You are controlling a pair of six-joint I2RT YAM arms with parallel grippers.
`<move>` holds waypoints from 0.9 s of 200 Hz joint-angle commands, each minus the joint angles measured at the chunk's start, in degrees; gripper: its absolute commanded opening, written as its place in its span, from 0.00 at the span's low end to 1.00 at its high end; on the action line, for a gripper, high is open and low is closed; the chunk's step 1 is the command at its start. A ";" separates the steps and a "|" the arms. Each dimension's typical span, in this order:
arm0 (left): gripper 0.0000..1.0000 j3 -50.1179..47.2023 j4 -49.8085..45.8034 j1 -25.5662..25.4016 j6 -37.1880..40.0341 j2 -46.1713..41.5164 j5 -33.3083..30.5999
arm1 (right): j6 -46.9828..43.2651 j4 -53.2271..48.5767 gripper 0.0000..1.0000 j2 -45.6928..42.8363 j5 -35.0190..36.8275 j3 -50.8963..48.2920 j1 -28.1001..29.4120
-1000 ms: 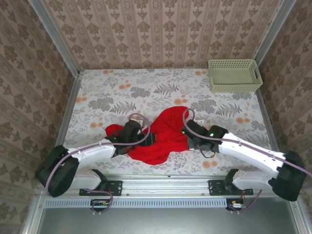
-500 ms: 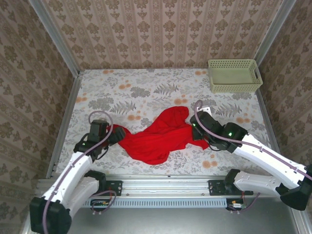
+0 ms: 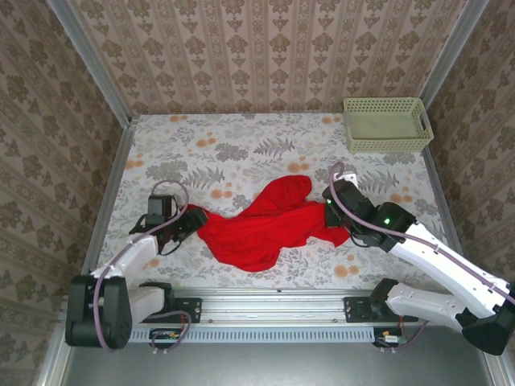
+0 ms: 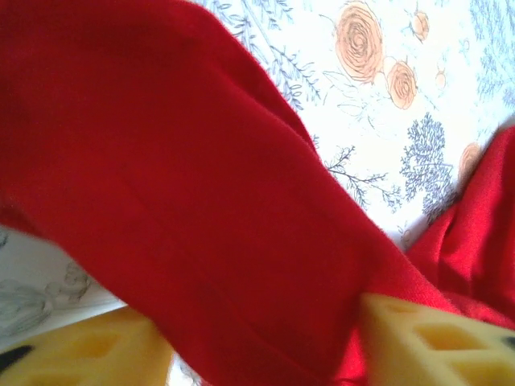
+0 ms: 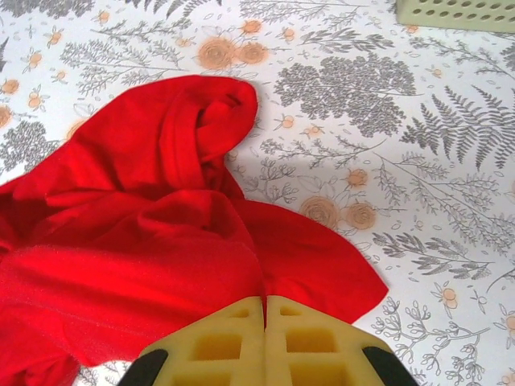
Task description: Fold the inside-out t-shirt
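The inside-out t-shirt (image 3: pixel 257 227) is a bright red crumpled heap, stretched left to right across the near middle of the flowered table. My left gripper (image 3: pixel 187 220) is at its left end. In the left wrist view the left gripper (image 4: pixel 249 326) has its yellow fingers (image 4: pixel 84 350) wide apart, with a thick fold of the red t-shirt (image 4: pixel 185 185) lying between them. My right gripper (image 3: pixel 331 211) is at the shirt's right end. In the right wrist view the right gripper (image 5: pixel 265 304) has its pads pressed together on a pinch of the t-shirt (image 5: pixel 145 257).
A pale green basket (image 3: pixel 386 125) stands at the far right corner, its edge (image 5: pixel 455 14) at the top of the right wrist view. Patterned walls close in the table (image 3: pixel 241 153) on three sides.
The left arm drew back from over the shirt to its left end. The right gripper moved right and farther away with its cloth, stretching the shirt wider.
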 commanded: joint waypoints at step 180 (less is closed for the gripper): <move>0.01 21.97 -21.31 -11.28 7.37 -6.82 -14.43 | -13.82 -1.05 0.00 -1.60 0.77 11.20 -6.69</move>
